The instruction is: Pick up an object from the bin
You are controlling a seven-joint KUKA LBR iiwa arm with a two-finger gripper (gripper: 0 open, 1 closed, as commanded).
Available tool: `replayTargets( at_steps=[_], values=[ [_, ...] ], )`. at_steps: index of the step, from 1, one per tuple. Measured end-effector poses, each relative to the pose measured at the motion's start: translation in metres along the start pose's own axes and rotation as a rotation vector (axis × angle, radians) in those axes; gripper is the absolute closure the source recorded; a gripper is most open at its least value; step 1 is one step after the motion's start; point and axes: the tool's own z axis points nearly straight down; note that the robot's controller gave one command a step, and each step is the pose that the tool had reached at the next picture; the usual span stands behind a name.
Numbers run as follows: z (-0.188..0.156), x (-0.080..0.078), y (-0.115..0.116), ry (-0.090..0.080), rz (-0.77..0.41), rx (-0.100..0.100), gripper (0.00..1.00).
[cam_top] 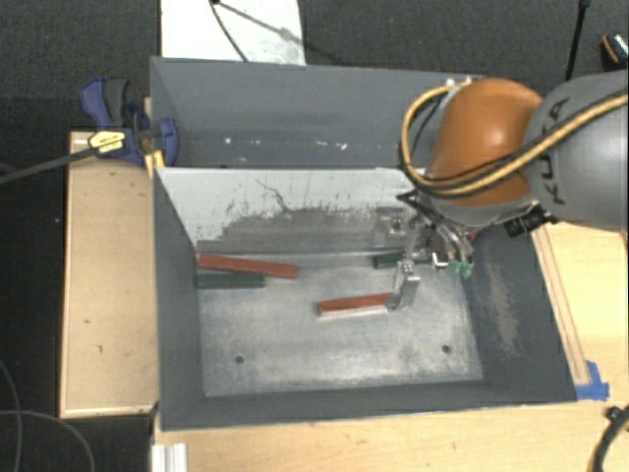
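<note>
My gripper [404, 296] hangs low in the right half of the bin, under the arm's orange cover. Its tip is at the right end of a short red-brown flat bar [351, 308] lying on the bin floor near the middle; whether it touches the bar I cannot tell. A small dark green piece [384, 260] lies just behind the gripper, partly hidden by it.
At the left of the bin floor lies a longer red-brown bar [247, 265] with a dark green bar [230, 281] close in front of it. The arm and its cables cover the bin's right back corner.
</note>
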Motion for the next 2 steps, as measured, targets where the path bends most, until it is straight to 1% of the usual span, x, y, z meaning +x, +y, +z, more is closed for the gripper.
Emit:
replayTargets(
  at_steps=[1, 2],
  values=[
    [0.103, 0.0094, 0.0355, -0.002, -0.46, 0.0, 0.0],
    [0.101, 0.008, 0.0348, -0.006, -0.455, 0.001, 1.0]
  ],
)
